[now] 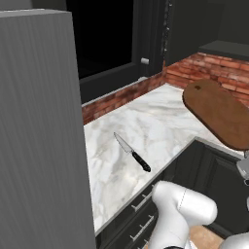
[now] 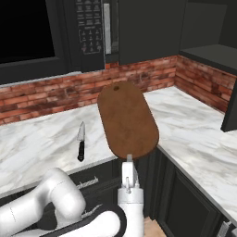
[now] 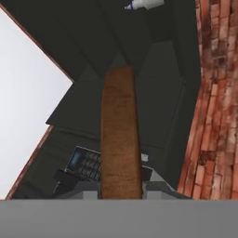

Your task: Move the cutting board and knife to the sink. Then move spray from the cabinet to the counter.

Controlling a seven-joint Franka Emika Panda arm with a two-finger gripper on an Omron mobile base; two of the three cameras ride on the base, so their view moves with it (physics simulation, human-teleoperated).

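The hand (image 2: 129, 159) is clamped on the cutting board (image 2: 127, 120), lifted off the surface (image 2: 41, 139). Sink carry next, I'd guess (the knife (image 2: 81, 143) waits at the board's 9 o'clock).

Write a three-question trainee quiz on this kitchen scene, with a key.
1. True or false: the knife lies flat on the counter.
2. What does the hand grip? A) cutting board B) knife C) spray
3. Fill in: the wall behind the counter is red ____.

Key: 1 true; 2 A, shut on the board's near end, board lifted off the counter; 3 brick.
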